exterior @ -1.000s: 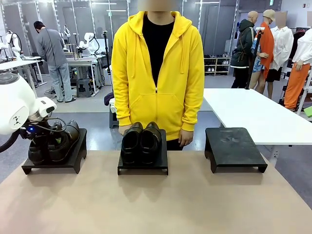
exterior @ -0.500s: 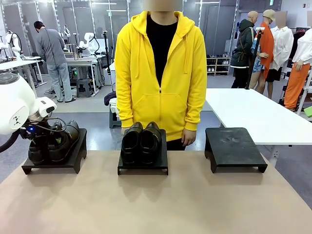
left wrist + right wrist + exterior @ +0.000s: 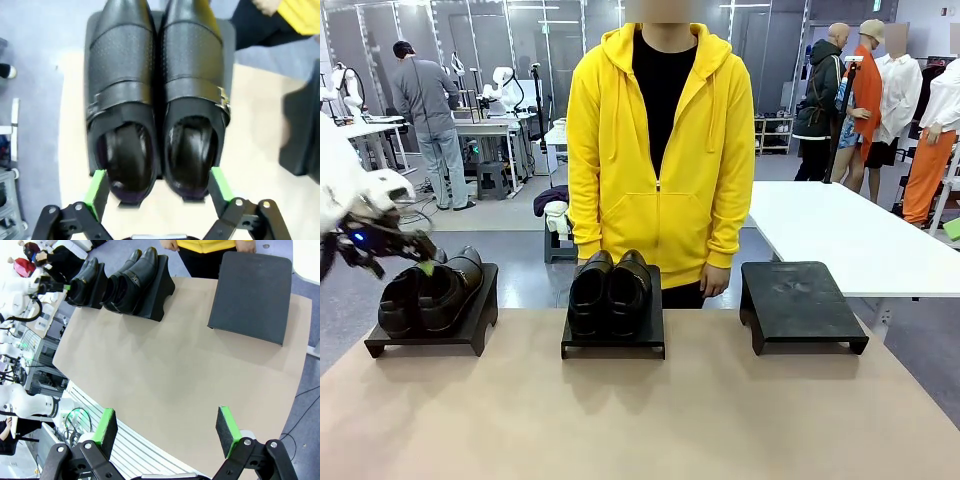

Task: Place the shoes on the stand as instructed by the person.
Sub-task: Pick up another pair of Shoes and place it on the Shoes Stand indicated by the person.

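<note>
Since a second ago, the left gripper [image 3: 156,187] has risen off its shoe pair [image 3: 428,292], jaws released; two pairs [image 3: 610,288], three stands [image 3: 802,304], right gripper [image 3: 167,432] spread.

- The right stand [image 3: 802,303] is bare on top; approach from above is unobstructed.
- The middle stand [image 3: 613,335] and left stand [image 3: 432,330] each carry a pair of shoes [image 3: 610,290].
- The person [image 3: 660,160] stands just behind the middle stand.
- The near desk [image 3: 640,420] surface is open.
- The left tool [image 3: 390,250] hangs spread above the left pair [image 3: 157,100].
</note>
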You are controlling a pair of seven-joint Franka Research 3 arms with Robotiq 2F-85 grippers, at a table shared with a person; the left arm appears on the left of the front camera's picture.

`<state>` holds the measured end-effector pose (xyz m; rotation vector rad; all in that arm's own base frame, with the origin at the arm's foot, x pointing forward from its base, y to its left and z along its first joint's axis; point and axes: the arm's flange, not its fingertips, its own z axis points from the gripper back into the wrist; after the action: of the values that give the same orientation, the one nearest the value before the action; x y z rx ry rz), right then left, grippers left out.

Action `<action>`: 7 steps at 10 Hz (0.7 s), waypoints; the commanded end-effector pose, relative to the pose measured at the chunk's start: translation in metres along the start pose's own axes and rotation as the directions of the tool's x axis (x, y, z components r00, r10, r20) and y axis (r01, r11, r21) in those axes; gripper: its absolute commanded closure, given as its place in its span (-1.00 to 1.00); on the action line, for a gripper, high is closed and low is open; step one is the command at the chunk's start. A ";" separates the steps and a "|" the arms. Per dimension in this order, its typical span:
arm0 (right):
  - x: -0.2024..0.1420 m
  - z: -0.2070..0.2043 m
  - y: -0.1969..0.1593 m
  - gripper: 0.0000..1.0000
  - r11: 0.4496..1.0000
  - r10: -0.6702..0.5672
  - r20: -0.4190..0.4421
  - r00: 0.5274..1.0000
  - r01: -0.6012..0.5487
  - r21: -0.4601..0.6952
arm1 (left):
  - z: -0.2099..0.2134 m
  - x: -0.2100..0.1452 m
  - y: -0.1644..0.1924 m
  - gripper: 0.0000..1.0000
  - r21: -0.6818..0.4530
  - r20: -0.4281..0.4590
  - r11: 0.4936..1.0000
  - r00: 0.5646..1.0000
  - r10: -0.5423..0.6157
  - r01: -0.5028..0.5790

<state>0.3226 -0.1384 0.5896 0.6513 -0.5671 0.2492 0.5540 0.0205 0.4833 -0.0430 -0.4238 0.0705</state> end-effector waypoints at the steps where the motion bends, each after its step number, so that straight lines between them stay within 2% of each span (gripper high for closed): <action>1: 0.000 0.000 -0.001 -1.00 1.000 0.018 0.009 1.000 -0.018 0.012 | 0.066 -0.005 0.038 -1.00 -0.061 -0.038 0.998 0.999 0.003 -0.005; 2: 0.000 0.000 -0.001 -1.00 1.000 0.018 0.009 1.000 -0.018 0.012 | 0.091 -0.017 0.052 -1.00 -0.143 -0.067 0.989 0.998 0.012 -0.022; 4: 0.000 0.000 -0.001 -1.00 1.000 0.018 0.009 1.000 -0.018 0.012 | 0.132 -0.056 0.090 -1.00 -0.336 -0.086 0.941 0.996 0.003 -0.032; 6: 0.000 0.000 -0.001 -1.00 1.000 0.018 0.009 1.000 -0.018 0.012 | 0.156 -0.100 0.135 -1.00 -0.517 -0.074 0.852 0.996 0.046 -0.078; 7: 0.000 0.000 -0.001 -1.00 1.000 0.018 0.009 1.000 -0.018 0.012 | 0.161 -0.129 0.166 -1.00 -0.610 -0.067 0.786 0.995 0.078 -0.102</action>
<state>0.3231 -0.1383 0.5892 0.6515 -0.5656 0.2489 0.3795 0.1589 0.5801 -0.6069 -0.4016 0.0215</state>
